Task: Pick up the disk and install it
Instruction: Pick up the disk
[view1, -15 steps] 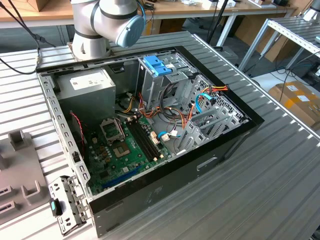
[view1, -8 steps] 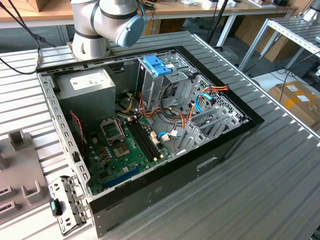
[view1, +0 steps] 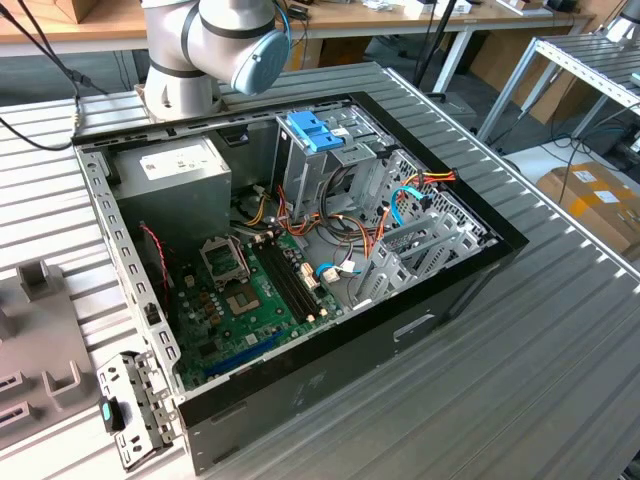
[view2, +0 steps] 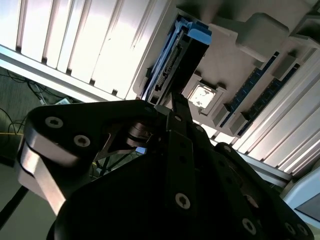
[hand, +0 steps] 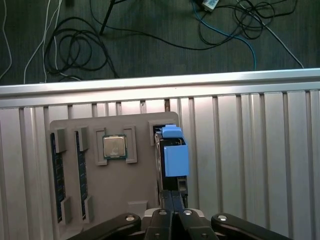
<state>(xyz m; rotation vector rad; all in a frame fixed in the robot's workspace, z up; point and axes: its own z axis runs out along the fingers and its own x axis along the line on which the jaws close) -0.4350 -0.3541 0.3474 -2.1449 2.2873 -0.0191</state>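
Standing on its thin edge in a slot of the grey plastic tray (hand: 130, 185), the disk (hand: 169, 150) is a flat dark body with a smooth light-blue plastic rail around it. The gripper (hand: 173, 196) is matt black metal with round screws. Its two fingers are pressed together with nothing between them, just beside one end of the disk; if they touch it I cannot tell. The tray also carries a square shiny chip (hand: 114, 147) and long memory sticks (hand: 56, 175) in narrow grooves. It lies on a ribbed aluminium surface (hand: 250, 165). Beyond the edge is a dark floor with loose cables (hand: 75, 45). In the exterior view an open black computer case (view1: 300, 400) sits on this surface.
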